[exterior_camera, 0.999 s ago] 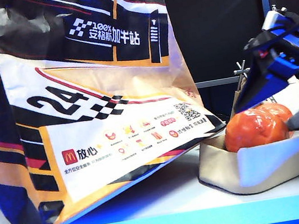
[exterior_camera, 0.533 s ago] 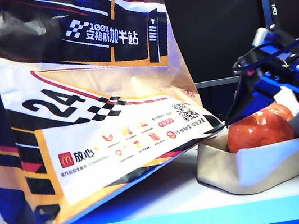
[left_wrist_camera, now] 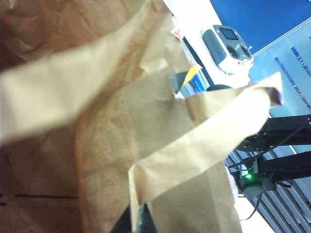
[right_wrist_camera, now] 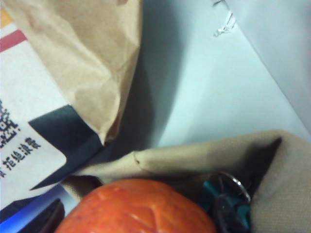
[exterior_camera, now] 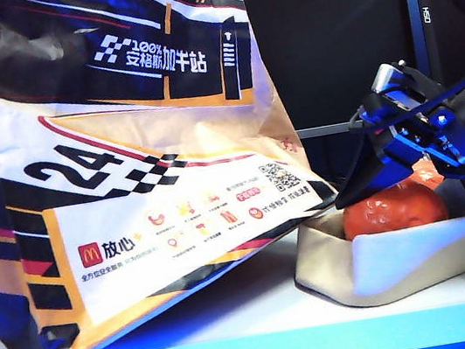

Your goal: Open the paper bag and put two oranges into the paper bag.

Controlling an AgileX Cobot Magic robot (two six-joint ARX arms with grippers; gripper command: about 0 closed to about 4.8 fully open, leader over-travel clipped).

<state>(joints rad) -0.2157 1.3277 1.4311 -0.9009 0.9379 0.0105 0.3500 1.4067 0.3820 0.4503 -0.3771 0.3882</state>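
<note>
Closing right gripper (exterior_camera: 394, 189), jaws parted, squarely round near orange (exterior_camera: 393, 209) in tray (exterior_camera: 379, 262); left gripper (left_wrist_camera: 137, 221) clamped on paper bag (exterior_camera: 141, 153) handle (left_wrist_camera: 194, 145).

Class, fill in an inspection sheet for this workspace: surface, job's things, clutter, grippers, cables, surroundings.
Surface: white table, bare in front.
Job's things: paper bag upright, leaning toward the tray; one orange in the beige fabric tray, a second barely visible behind.
Clutter: small silvery scrap on the table beyond the tray, small coloured items beyond the bag.
Grippers: right gripper down over the orange, jaws astride it; left gripper shut on the bag's paper handle.
Cables: dark cable beside a green-lit device.
Surroundings: dark backdrop; handheld controller.
</note>
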